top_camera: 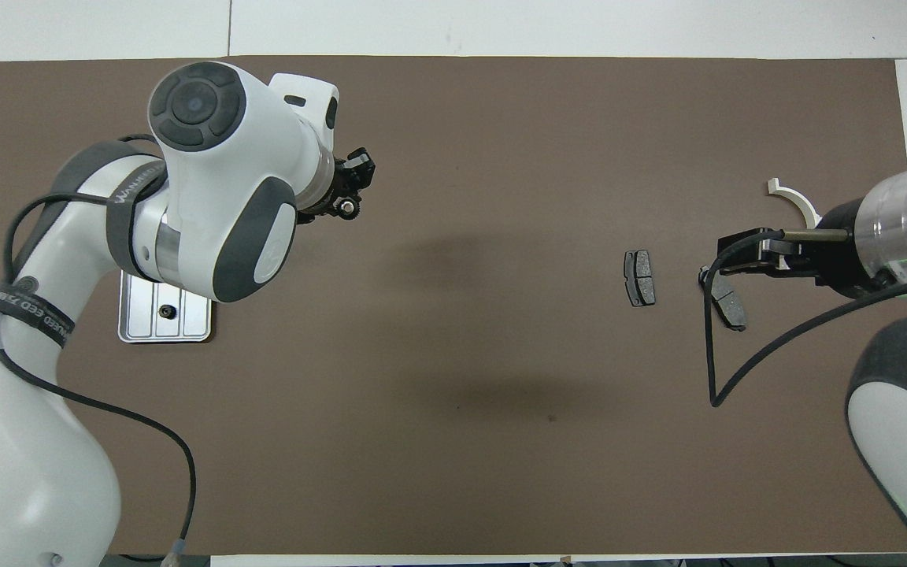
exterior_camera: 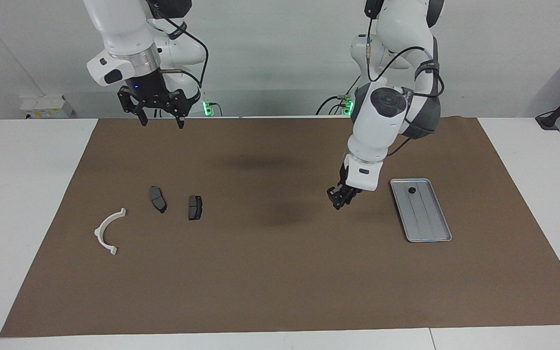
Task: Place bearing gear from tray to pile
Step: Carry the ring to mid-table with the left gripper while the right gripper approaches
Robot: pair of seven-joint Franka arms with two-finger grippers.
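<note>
The silver tray lies toward the left arm's end of the table, and one small dark bearing gear rests in its end nearer the robots. In the overhead view the left arm covers most of the tray, but that gear still shows. My left gripper hangs low over the bare mat beside the tray, toward the pile. Its fingers are shut on a small dark bearing gear that they mostly hide. The pile is a white half-ring bracket and two dark brake pads. My right gripper waits open, high over the mat by the pile.
A brown mat covers the table, with white tabletop around it. A wide stretch of bare mat lies between the tray and the pile. In the overhead view the right gripper and its black cable overlap one brake pad.
</note>
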